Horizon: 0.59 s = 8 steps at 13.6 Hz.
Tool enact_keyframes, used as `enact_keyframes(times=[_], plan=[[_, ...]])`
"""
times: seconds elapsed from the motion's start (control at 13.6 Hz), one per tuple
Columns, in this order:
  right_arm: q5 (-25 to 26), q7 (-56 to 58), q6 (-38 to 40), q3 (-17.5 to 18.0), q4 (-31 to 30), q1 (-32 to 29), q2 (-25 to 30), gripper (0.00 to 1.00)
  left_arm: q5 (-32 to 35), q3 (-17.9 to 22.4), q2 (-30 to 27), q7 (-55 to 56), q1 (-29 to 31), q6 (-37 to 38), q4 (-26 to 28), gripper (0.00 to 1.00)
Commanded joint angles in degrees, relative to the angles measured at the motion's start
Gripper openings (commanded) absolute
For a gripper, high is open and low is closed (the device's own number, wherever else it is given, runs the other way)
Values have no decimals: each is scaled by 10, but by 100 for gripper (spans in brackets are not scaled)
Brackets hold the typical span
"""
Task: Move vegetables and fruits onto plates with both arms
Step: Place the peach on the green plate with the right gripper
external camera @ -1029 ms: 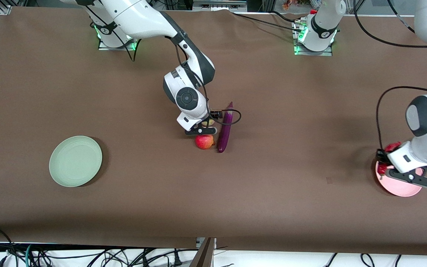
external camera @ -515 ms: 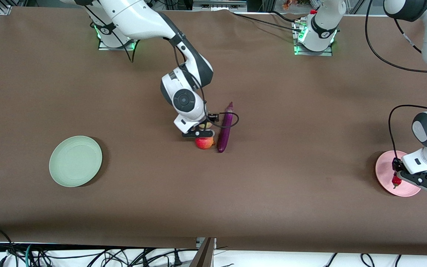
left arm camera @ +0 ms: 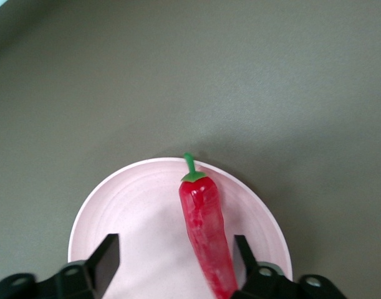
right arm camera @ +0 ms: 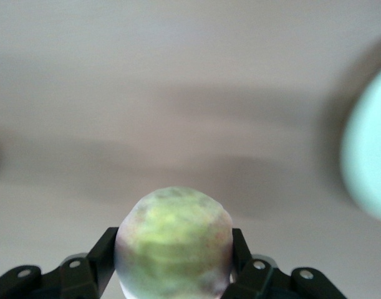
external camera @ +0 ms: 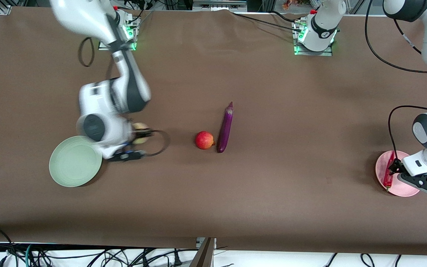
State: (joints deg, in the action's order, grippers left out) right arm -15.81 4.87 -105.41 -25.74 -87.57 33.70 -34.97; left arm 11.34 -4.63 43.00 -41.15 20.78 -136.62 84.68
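Right arm (external camera: 113,92) motion-blurred, so its end effector (external camera: 133,142) and the peach (external camera: 139,132) it holds are smeared, partly hidden by the wrist. Green plate (right arm camera: 368,168) blurred, cut by frame edge in right wrist view. Chili (left arm camera: 206,233) tip cut off. Left end effector (external camera: 397,174) covers part of pink plate (external camera: 408,191).

The big brown table (external camera: 272,207) has a few things on it. A red apple (external camera: 204,140) sits near the middle. A long purple eggplant (external camera: 225,127) lies just beside it, at the apple's 2 o'clock. A green plate (external camera: 69,168) rests at 9 o'clock. A pink plate (external camera: 402,189) rests at 3 o'clock.
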Motion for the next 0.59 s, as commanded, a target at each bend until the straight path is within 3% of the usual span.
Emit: enact_keyframes(times=[0.0, 0.22, 0.51], plan=[[-6, 165, -48, -2, -3, -103, -24, 15, 4, -27, -51, -1, 1, 84, 0, 100], [-7, 255, -104, -1, -3, -162, -55, 15, 4, -77, -108, 73, 0, 203, 3, 100], [-11, 306, -178, 0, -4, -188, -89, 15, -38, -171, -134, 295, 1, 327, 6, 100]])
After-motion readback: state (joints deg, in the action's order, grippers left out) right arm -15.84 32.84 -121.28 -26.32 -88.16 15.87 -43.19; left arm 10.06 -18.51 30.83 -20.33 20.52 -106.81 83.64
